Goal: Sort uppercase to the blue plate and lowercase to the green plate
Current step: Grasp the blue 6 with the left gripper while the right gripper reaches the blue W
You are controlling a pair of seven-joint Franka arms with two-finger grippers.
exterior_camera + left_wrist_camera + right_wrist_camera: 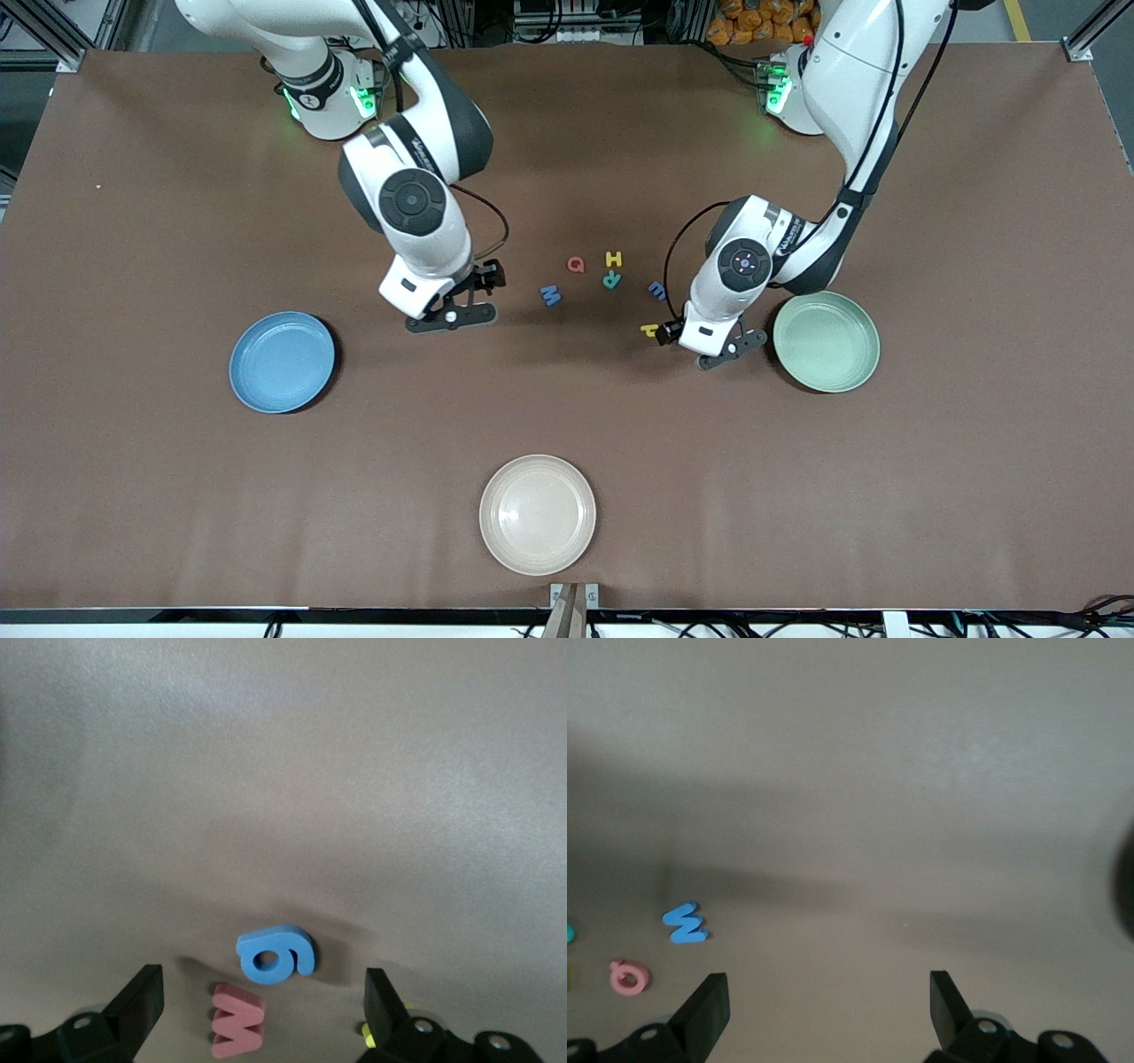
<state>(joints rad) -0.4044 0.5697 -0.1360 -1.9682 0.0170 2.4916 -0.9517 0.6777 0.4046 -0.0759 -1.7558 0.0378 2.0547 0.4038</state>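
Note:
My left gripper (722, 347) is open over the table beside the green plate (826, 342). In the left wrist view the left gripper (261, 992) has the red w (236, 1020) between its open fingers and the blue g (275, 954) just past their tips. The yellow h (649, 330) lies beside one finger. The blue m (656, 290), teal R (611, 280), yellow H (613, 259), red Q (576, 264) and blue M (550, 295) lie mid-table. My right gripper (452, 316) is open and empty between the blue M and the blue plate (282, 361).
A cream plate (537, 514) sits near the front camera's edge of the table. The right wrist view shows the right gripper (828, 988) over bare table, with the blue M (685, 923) and red Q (629, 977) off to one side.

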